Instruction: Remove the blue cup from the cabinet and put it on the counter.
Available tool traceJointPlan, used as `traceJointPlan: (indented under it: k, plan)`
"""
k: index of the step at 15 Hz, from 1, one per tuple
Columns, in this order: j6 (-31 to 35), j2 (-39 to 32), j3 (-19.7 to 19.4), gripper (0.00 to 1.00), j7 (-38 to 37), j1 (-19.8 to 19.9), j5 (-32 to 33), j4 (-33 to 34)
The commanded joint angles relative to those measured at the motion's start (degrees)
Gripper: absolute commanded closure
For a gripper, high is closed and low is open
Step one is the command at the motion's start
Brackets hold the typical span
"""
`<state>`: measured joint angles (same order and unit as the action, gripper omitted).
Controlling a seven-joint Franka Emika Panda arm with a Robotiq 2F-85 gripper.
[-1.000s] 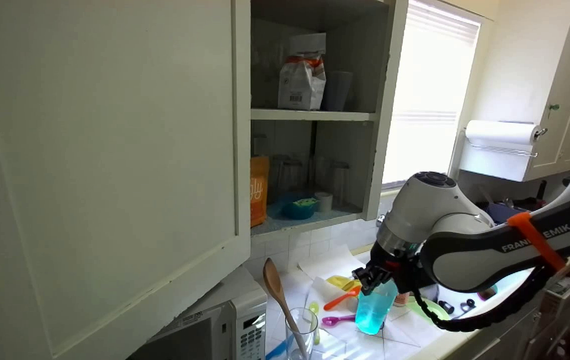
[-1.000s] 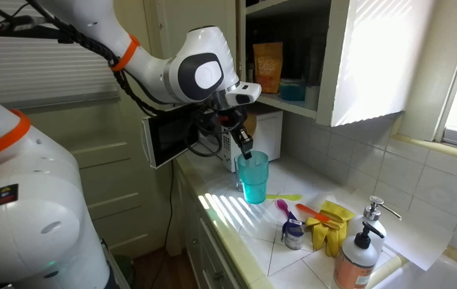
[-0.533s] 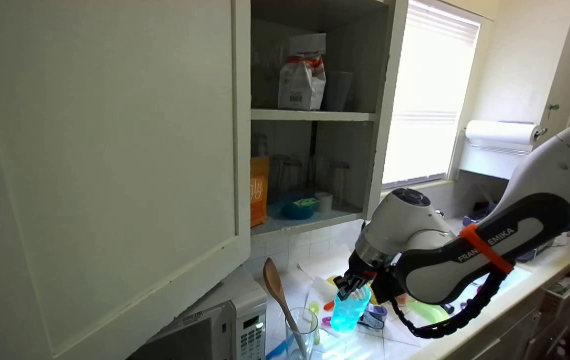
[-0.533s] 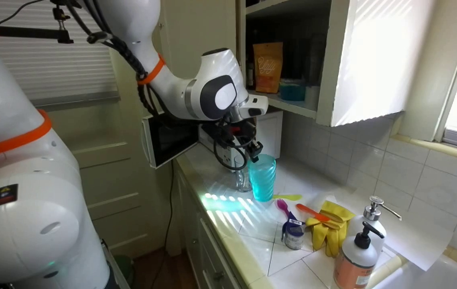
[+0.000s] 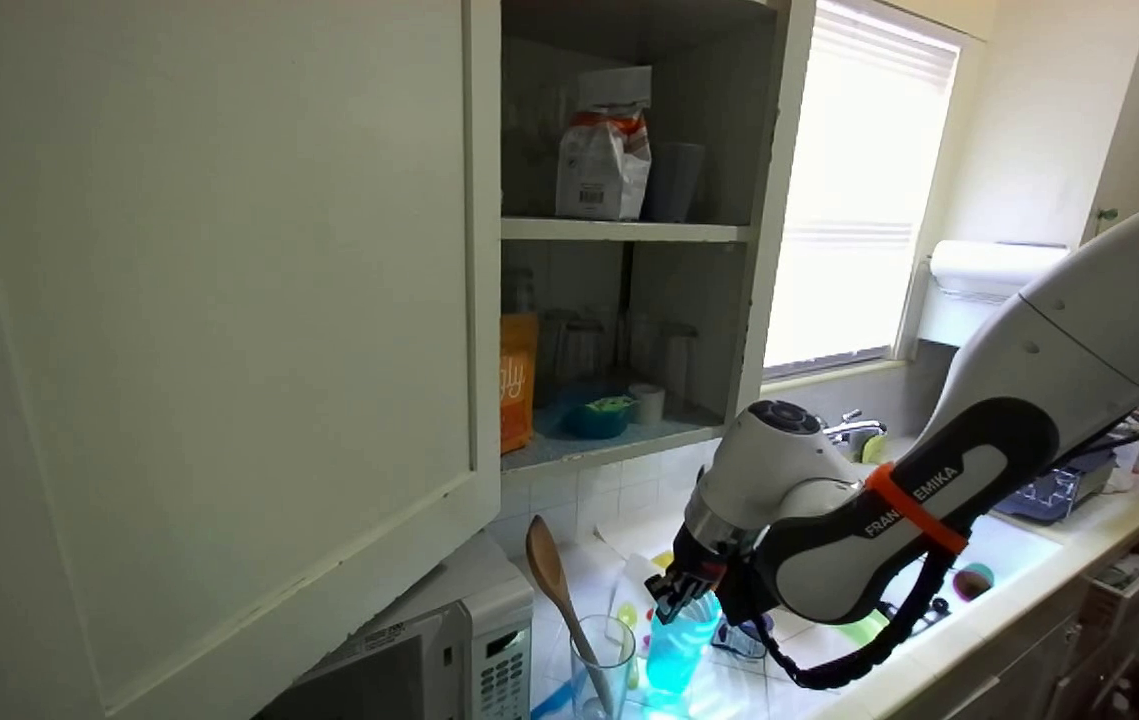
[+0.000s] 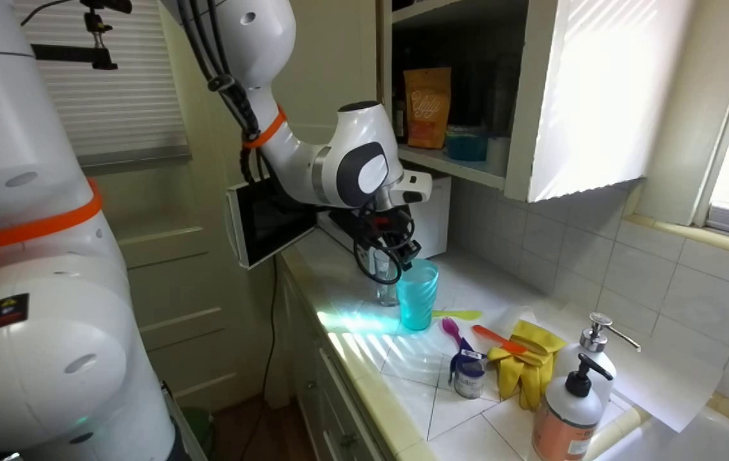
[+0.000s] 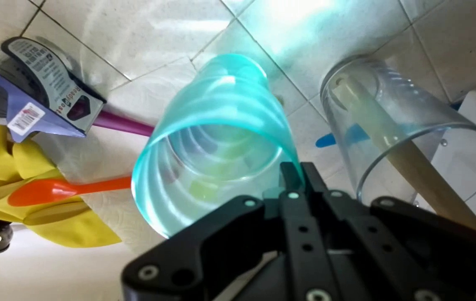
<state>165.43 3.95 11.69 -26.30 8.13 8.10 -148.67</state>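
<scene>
White, light-streaked counter (image 6: 410, 366) runs below cabinet (image 5: 619, 231) and window (image 5: 859, 190), the jaws pinching the blue cup (image 6: 417, 299) by its rim.

You have strong daylight from the window (image 5: 854, 190), burnt out to white in both exterior views, while the cabinet (image 5: 694, 280) is dim inside, its glasses (image 5: 581, 350) murky. Sun stripes your tabletop (image 6: 412, 358), and a teal glow lies near the blue cup (image 6: 418, 298). In your wrist view, that glow clips to white; the jaws look near-black against the pale, reflective tabletop.
</scene>
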Motion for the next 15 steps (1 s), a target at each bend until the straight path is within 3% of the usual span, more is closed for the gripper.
traceJointPlan:
  k: [1,7,8,9,13,15]
  plan:
    - [0.4,-2.7,0.2,0.99,0.2,-0.2,-0.2,1.7]
    - [0.5,-4.5,0.1,0.99,0.2,-0.1,-0.3,2.2]
    - [0.3,-4.7,0.1,0.7,0.4,-0.1,-0.5,2.5]
    - [0.2,-4.7,0.1,0.69,0.3,-0.1,-0.1,2.8]
    - [-1.8,-2.9,0.0,0.41,-0.8,0.1,3.0,5.0]
    - [-4.0,-0.9,0.3,0.25,0.0,-0.3,1.2,6.9]
